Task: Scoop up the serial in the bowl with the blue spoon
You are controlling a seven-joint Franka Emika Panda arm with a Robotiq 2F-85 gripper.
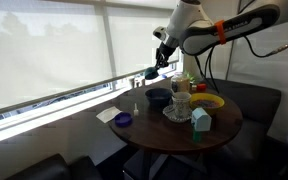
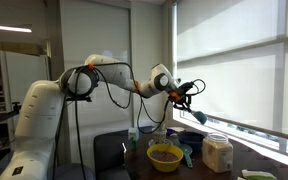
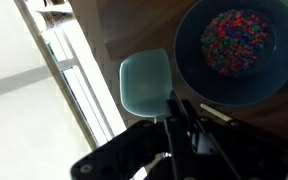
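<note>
pincer (image 3: 182, 118): clamped on blue spoon (image 3: 144, 80) handle; scoop clear of cereal bowl (image 3: 189, 60); labels too small to read

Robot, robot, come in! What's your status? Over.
Hand shut on spoon. Spoon up in air, not in bowl yet. Jar near bowl.

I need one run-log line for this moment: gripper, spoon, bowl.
gripper: shut on blue spoon | scoop: empty, in air beside bowl | bowl: colourful cereal inside
</note>
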